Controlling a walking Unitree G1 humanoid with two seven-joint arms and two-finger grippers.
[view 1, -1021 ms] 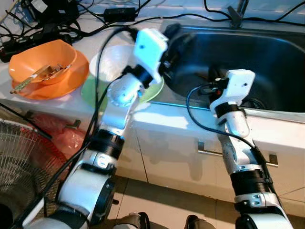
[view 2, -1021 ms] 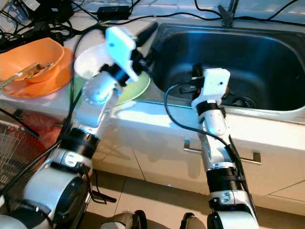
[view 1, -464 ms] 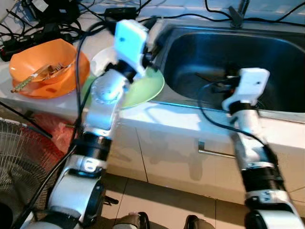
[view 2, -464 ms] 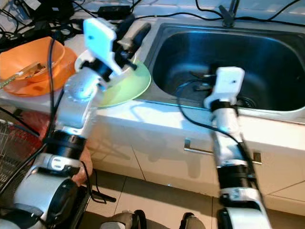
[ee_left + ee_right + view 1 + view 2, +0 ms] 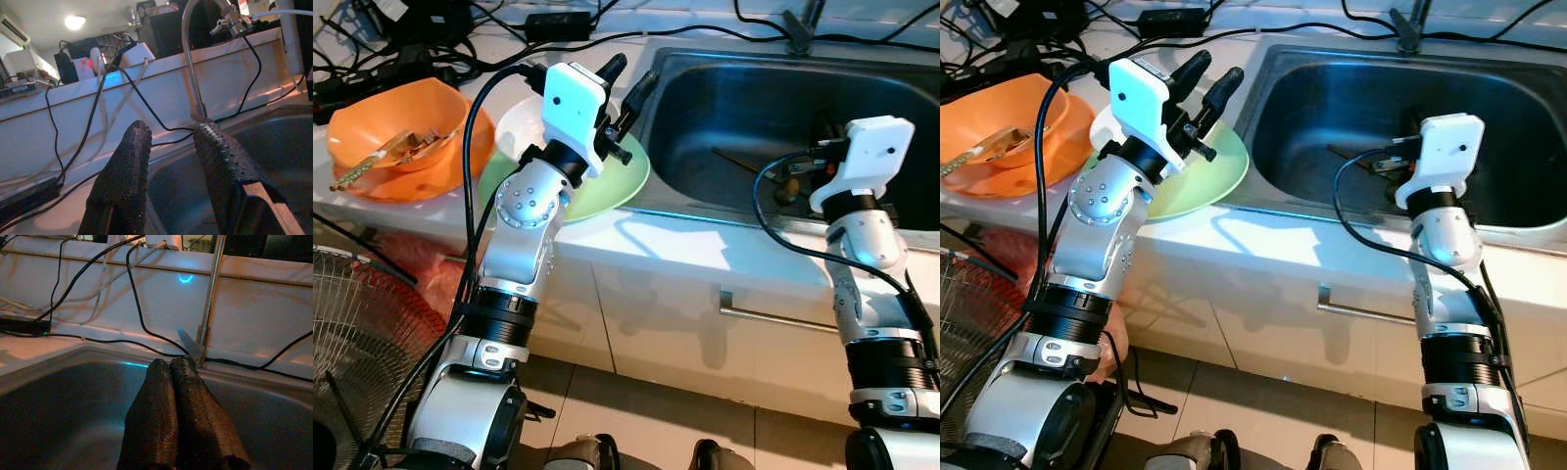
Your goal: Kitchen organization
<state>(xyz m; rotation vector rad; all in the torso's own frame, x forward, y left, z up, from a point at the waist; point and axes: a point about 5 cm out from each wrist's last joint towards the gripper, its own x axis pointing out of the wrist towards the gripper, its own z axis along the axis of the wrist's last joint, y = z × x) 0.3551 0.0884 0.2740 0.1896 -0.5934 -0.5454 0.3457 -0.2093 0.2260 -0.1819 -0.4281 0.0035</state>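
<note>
The left gripper [image 5: 1205, 78] hung above the tabletop [image 5: 607, 230] at the sink's left rim, its two black fingers [image 5: 124, 171] spread apart with nothing between them. Directly beneath it lay a green plate [image 5: 617, 181], with a white bowl [image 5: 524, 122] resting on the plate's far side, partly hidden by the wrist. Further to the robot's left stood an orange bowl [image 5: 406, 122] nested on an orange plate [image 5: 460, 157], holding what looked like utensils [image 5: 396, 152], though their kind could not be made out. Black cables [image 5: 460, 39] and a power adapter [image 5: 558, 24] sprawled along the back of the tabletop.

The right gripper [image 5: 173, 396] was held over the front part of the steel sink [image 5: 1332, 98], its fingers pressed flat together and gripping nothing. In the basin to the left of it lay a thin dark utensil [image 5: 744, 162] near the drain [image 5: 786, 191]. The faucet [image 5: 193, 58] rose from the back rim of the sink. Below the tabletop ran white cabinet fronts with a bar handle [image 5: 773, 313], and a wire fan guard [image 5: 362, 333] stood on the floor at the robot's left.
</note>
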